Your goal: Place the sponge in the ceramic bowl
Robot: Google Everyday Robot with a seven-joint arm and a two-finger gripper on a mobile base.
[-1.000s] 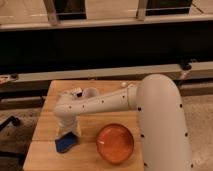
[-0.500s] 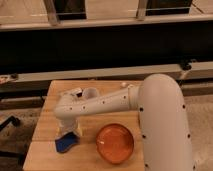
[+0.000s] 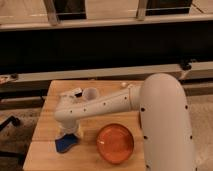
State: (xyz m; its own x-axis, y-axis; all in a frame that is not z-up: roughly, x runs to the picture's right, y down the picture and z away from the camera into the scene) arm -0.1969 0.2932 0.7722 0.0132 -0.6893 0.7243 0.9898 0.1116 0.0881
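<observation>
Hardly shifted over the last second: same low reach for the white arm (image 3: 102, 104), same spot for the sponge (image 3: 65, 144), at most a slight settling at the wrist.

Found over the front-left part of the wooden surface (image 3: 88, 156): gripper (image 3: 68, 134), pointing straight down, right on top of the sponge. Touching it or just above it; cannot tell which. The jaws stand wide open; cannot tell whether anything is held: hidden behind the pale wrist housing.

Showing below the gripper: blue edge of the sponge, low against the surface, with a pale yellowish patch just above the blue.

Just to the right, across a narrow strip of bare wood: ceramic bowl (image 3: 115, 144), round, glossy orange, upright on the surface. Near the sponge but not touching it.

Farther back, behind the forearm: translucent plastic cup (image 3: 91, 93), upright, and just left of it a flat black-and-white object (image 3: 74, 93), partly covered by the arm.

Reaching out from the bulky white shoulder section (image 3: 165, 125) at the right, leftward across the middle of the surface, then bending down at the elbow toward the sponge.

Beyond the surface, a dark wall panel (image 3: 110, 47) with a pale ledge along its foot.
</observation>
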